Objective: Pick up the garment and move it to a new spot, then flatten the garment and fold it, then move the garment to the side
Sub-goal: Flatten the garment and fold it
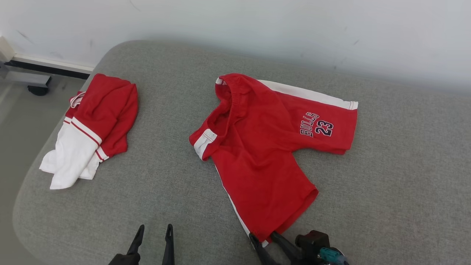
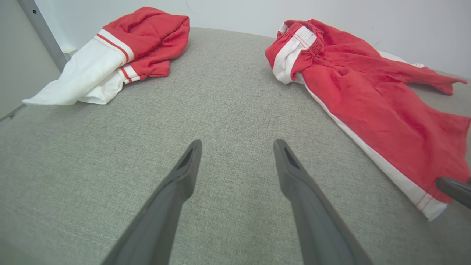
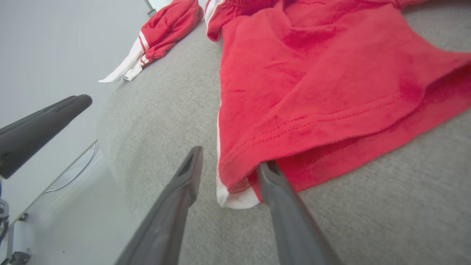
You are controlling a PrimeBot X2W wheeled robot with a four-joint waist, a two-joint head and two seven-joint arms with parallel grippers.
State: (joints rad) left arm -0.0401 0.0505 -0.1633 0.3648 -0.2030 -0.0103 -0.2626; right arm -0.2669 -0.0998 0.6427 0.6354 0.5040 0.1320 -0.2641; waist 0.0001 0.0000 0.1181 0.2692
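Clearly nearer, right gripper point(image 3: 232, 158) stood part-open astride the near hem corner of the shorts point(image 1: 257, 147), apparently unclamped; leg ran straight ahead. Left gripper point(image 2: 237, 145) gaped, empty.

Soft matt red cloth shorts point(image 1: 257, 154) lie on coarse, woven grey upholstery point(image 1: 165, 180).

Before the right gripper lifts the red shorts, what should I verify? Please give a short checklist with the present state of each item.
1. The hem corner of the red shorts lies inside the right gripper: ok.
2. Right jaws clamped on the cloth: not ok, they stand apart.
3. Both layers of the leg caught: cannot tell.
4. The left gripper is open, over bare grey cushion: ok.
5. The other red and white garment lies apart from the shorts: ok.
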